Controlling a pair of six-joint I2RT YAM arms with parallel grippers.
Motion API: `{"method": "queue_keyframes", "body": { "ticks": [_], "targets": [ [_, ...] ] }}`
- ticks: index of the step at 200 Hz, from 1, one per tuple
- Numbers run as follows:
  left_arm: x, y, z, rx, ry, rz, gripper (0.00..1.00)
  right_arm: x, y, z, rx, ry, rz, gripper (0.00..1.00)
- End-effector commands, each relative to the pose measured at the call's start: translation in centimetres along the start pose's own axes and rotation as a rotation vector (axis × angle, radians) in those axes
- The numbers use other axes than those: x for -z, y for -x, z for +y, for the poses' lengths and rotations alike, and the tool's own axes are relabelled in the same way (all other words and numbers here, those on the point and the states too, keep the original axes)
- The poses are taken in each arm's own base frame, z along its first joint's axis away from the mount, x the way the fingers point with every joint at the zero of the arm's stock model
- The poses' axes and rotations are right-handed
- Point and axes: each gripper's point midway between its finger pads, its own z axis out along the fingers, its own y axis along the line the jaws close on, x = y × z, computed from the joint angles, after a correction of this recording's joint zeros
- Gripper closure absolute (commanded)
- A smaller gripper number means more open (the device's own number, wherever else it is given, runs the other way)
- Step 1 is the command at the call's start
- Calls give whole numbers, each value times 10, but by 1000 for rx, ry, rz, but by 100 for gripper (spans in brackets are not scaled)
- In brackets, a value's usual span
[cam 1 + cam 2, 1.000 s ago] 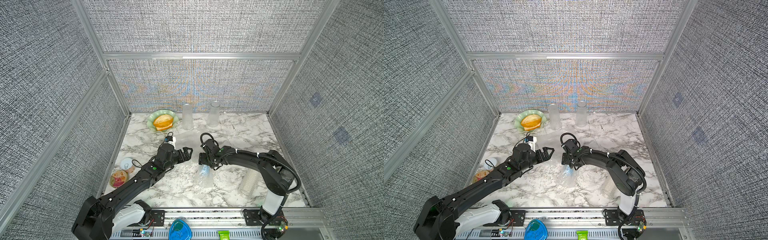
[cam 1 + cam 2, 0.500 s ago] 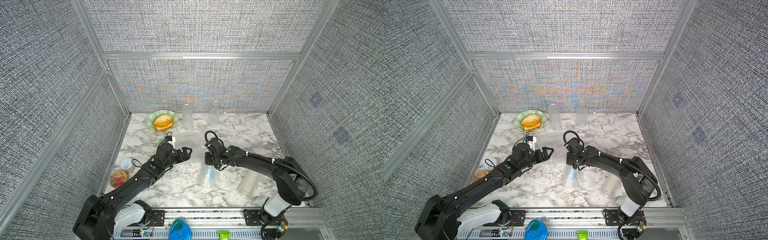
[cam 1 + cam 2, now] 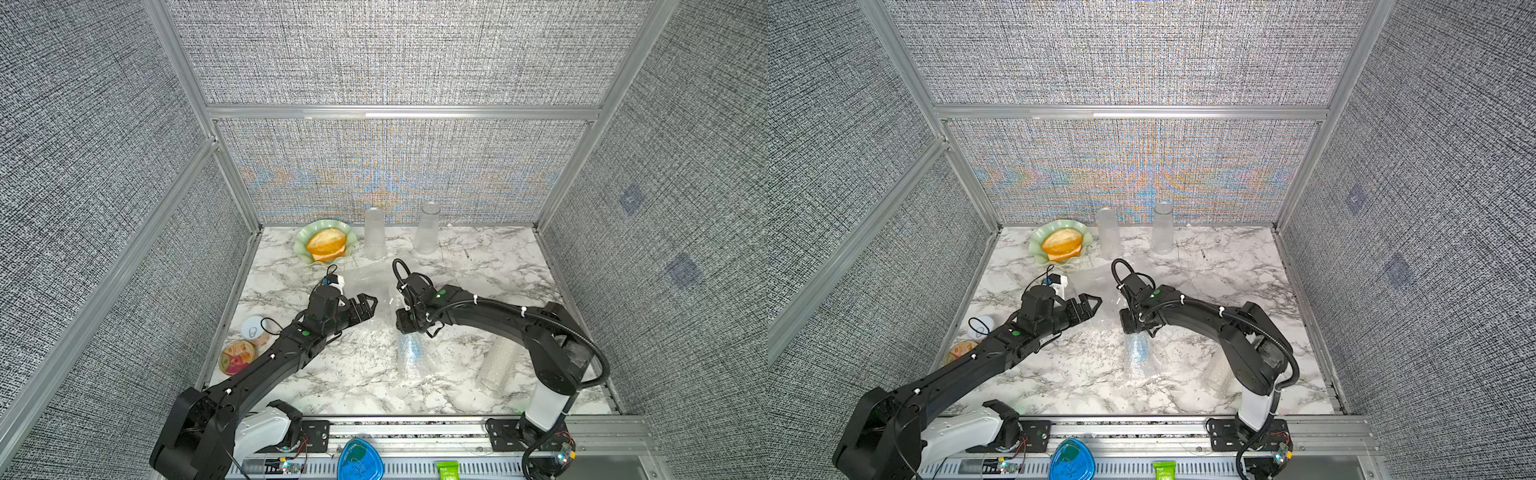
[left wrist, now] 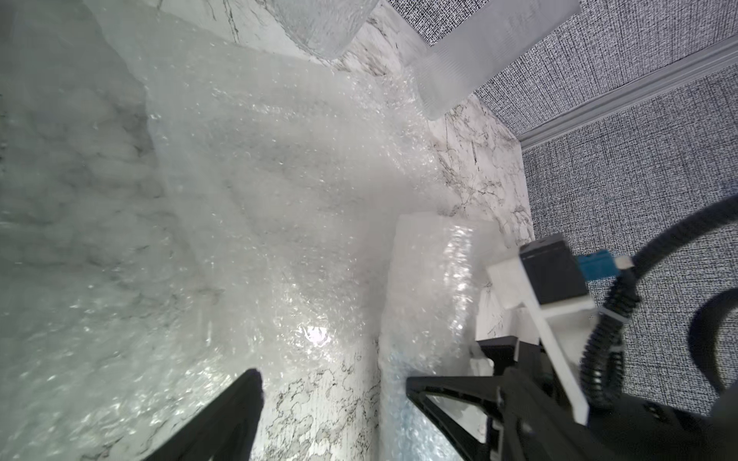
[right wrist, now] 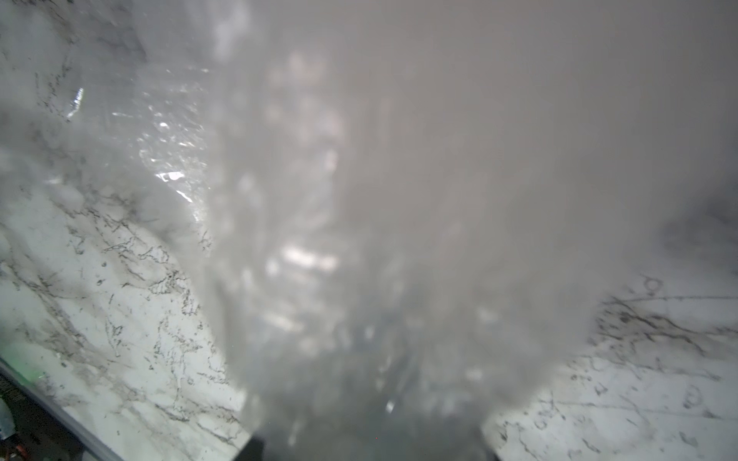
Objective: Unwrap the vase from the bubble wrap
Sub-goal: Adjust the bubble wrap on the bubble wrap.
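Note:
A tight bundle of bubble wrap [image 3: 409, 355] [image 3: 1138, 353] lies on its side at mid-table with a bluish tint showing through; the vase is hidden inside it. My right gripper [image 3: 409, 330] [image 3: 1133, 330] points down onto the bundle and is partly open at the bubble wrap, which fills the right wrist view as a blur [image 5: 359, 279]. My left gripper [image 3: 368, 305] [image 4: 333, 383] hangs open just left of the bundle, holding nothing. In the left wrist view the bundle [image 4: 423, 319] lies beside one finger. A loose sheet of wrap [image 3: 365, 278] [image 4: 259, 159] lies behind both grippers.
Another roll of wrap [image 3: 496, 365] lies at the front right beside the right arm. Two clear tumblers [image 3: 374, 235] [image 3: 428, 228] and a green plate [image 3: 301, 249] with bread stand along the back wall. Two cans [image 3: 254, 330] [image 3: 237, 357] sit by the left wall.
The right gripper swung a little to the right and came back left, and the bundle went with it. The left arm has barely moved and stays open.

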Motion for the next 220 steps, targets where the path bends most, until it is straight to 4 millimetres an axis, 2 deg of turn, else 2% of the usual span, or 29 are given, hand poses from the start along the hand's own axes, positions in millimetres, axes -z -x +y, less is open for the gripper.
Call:
{"method": "queue_keyframes", "body": {
  "ticks": [1,19,38,85,127,178,183,220],
  "targets": [
    [-2,1,-3,13,-31,-2,6,-8,-3,2,30,9,34,58],
    [-5,-2,0,29,-40,6,6,-11,0,5,33,16,29,48],
    [-8,-4,-1,43,-58,14,7,-5,8,8,42,26,-3,39],
    [-20,-6,-8,58,-80,63,9,22,27,9,16,80,-130,28],
    [-40,-14,-16,73,-111,168,14,42,30,-2,-18,106,-234,27],
    [-57,-11,-19,80,-144,168,23,85,36,-20,-85,134,-411,27],
    [-59,-10,-20,79,-149,169,23,79,26,-28,-92,121,-398,27],
    [-72,-11,-22,80,-161,182,29,87,19,-48,-134,99,-432,27]
  ]
}}
